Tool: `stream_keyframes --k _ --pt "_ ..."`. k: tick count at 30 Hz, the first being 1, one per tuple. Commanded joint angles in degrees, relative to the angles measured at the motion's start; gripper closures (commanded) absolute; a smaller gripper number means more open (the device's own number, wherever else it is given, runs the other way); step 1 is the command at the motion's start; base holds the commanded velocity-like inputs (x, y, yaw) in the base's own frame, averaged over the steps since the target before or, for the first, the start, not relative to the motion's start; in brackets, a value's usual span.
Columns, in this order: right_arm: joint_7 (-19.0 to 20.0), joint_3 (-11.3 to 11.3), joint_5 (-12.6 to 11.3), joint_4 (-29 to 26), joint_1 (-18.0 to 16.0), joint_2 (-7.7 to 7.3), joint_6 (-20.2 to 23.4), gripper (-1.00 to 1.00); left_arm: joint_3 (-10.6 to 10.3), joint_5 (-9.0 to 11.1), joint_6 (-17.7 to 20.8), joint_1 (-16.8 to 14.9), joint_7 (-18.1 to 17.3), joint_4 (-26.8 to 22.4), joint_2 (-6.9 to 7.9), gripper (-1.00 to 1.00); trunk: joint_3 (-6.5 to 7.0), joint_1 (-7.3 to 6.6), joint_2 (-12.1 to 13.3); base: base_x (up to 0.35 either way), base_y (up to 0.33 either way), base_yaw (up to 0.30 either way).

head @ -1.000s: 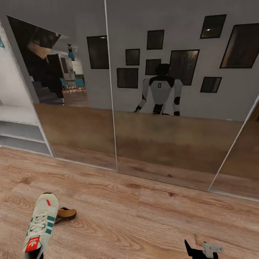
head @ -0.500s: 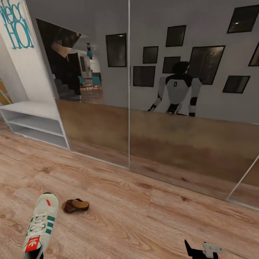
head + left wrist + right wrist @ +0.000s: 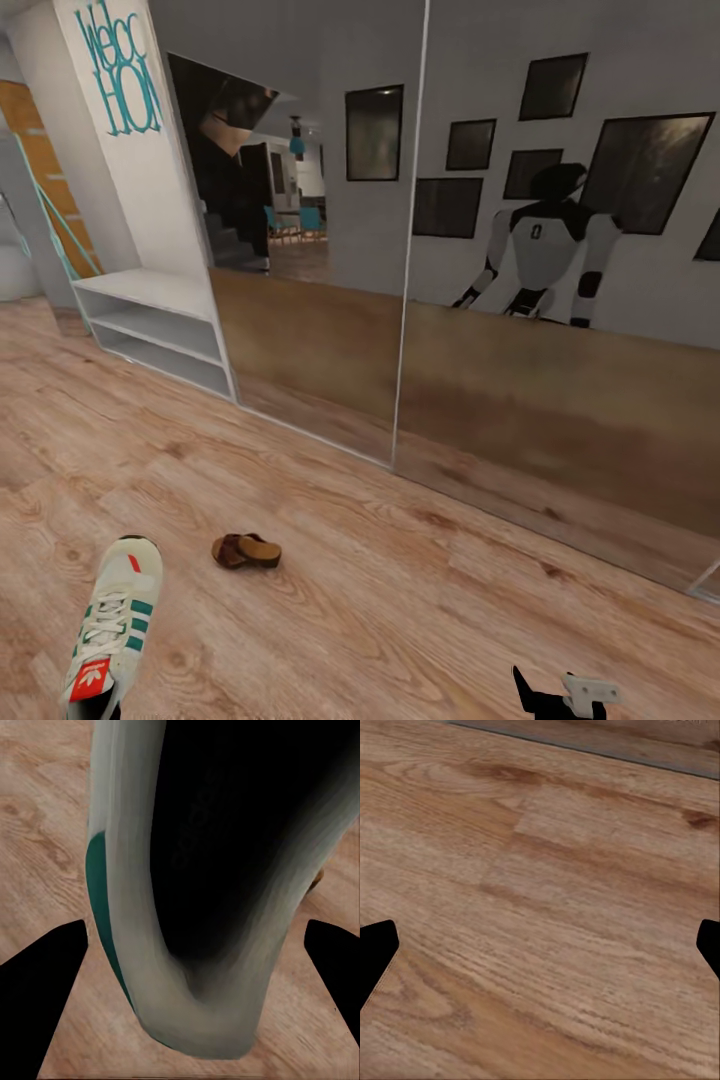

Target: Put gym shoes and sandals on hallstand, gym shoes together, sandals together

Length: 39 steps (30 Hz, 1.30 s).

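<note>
**Sneaker held, sandal on the floor**

While the left gripper [image 3: 184, 945] pinches one gym shoe [image 3: 112, 620] between its fingers, a sandal [image 3: 246, 551] lies nearby on the floor [image 3: 380, 620]. Both tiers of the shoe rack [image 3: 160, 330] stand bare. The right gripper's [image 3: 544, 945] fingers are spread.

Even, soft, shadowless light fills the head view, sharp corner to corner. The tall mirrored wall panels [image 3: 560, 330] at centre and right reflect clearly without glare. In the left wrist view the white lace-up sneaker [image 3: 195, 885] looms smeared, its hollow black.
</note>
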Motion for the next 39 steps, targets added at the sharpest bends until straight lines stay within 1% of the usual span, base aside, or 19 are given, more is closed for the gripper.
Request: stream_keyframes --k 1,15,33,39 --pt "0.4 -0.5 0.5 0.0 0.0 0.04 -0.2 -1.0 0.5 -0.2 -0.1 -0.1 -0.5 0.0 -0.01 1.0 -0.1 -0.01 0.0 0.0 0.0 0.267" --pt "0.4 -0.5 0.5 -0.1 0.0 0.04 -0.2 -1.0 0.5 -0.3 -0.1 -0.1 -0.5 0.0 -0.07 1.0 -0.83 -0.01 0.0 0.0 0.0 0.254" --pt "0.4 -0.5 0.5 -0.2 0.0 0.04 -0.2 -1.0 0.5 -0.2 -0.1 -0.1 -0.5 0.0 -0.09 1.0 -2.07 -0.01 0.0 0.0 0.0 0.202" --pt "0.4 -0.5 0.5 -0.2 0.0 0.04 -0.2 -1.0 0.5 -0.2 -0.1 -0.1 -0.5 0.0 -0.1 1.0 -2.49 -0.01 0.0 0.0 -0.166 0.19"
